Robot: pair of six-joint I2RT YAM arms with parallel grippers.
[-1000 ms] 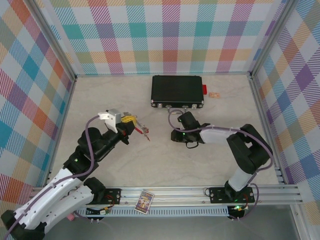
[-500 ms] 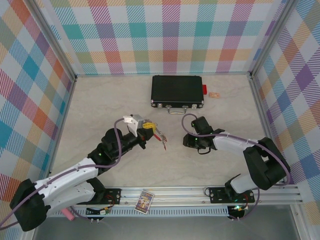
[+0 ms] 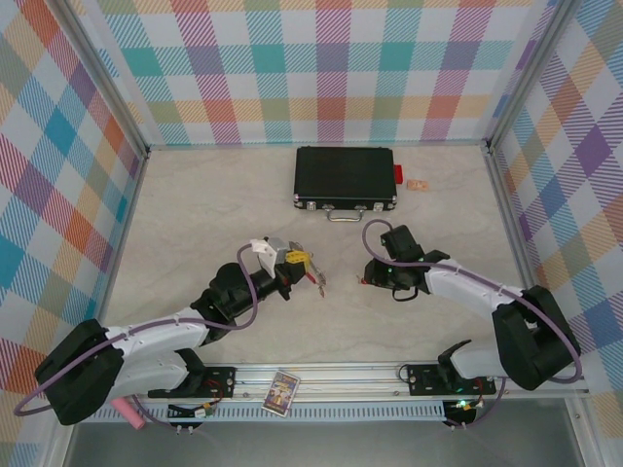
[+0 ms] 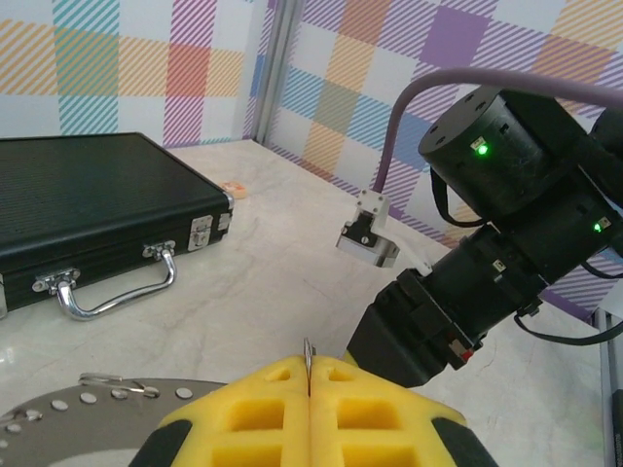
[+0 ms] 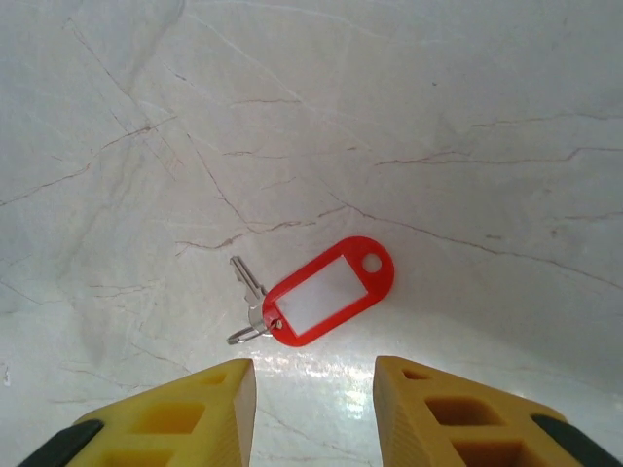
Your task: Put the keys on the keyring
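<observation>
Left gripper [image 3: 300, 263] has slid out toward table centre over the last second. Right gripper [image 3: 374, 281] has pulled away from the flat black case with metal handle [image 3: 346, 177] and shifted to the right. The two are now near each other, tips facing.

Left fingers [image 4: 273, 389] are pressed fully together, pinching the thin silvery wire keyring [image 3: 315, 278]. In the left wrist view just a sliver of wire sticks up from the seam between the yellow pads. In the top view the rest of the loop hangs off the fingertips toward the right gripper.

Right fingers [image 5: 185, 409] are parted a moderate gap, slightly wider than a second ago, holding nothing. The small silver key with red oval plastic tag [image 5: 326, 292] lies flat on the pale marble-look table [image 5: 438, 117]. It is just ahead of the gap between the right fingertips, not touching either.

Meaning: the ring is held out ready and the right gripper is lined up on a key, so pick-up looks like the step in hand. A key with a red tag already hangs on the ring. Other keys: cannot tell where.
</observation>
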